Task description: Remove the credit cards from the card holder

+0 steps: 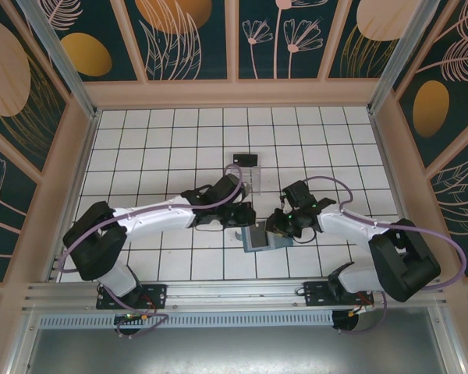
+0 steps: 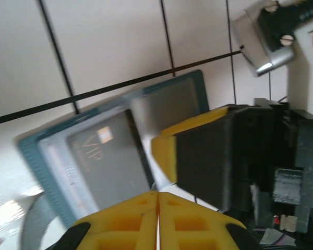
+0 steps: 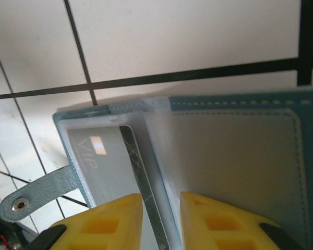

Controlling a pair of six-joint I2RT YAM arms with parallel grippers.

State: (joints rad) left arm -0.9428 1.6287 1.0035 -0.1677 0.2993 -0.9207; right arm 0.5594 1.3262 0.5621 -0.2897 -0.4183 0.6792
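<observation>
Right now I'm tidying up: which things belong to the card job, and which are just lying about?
Job: card holder; grey VIP card inside it; dark card on the clear plastic stand.
Lying about: nothing.

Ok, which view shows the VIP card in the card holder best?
Right wrist: the VIP card sits close and sharp in the open card holder, with its lettering readable. Left wrist shows it too, but blurred. From top external it is a small grey patch in the holder, no lettering legible.

Teal card holder (image 3: 309, 125), yellow fingers (image 3: 105, 227)
</observation>
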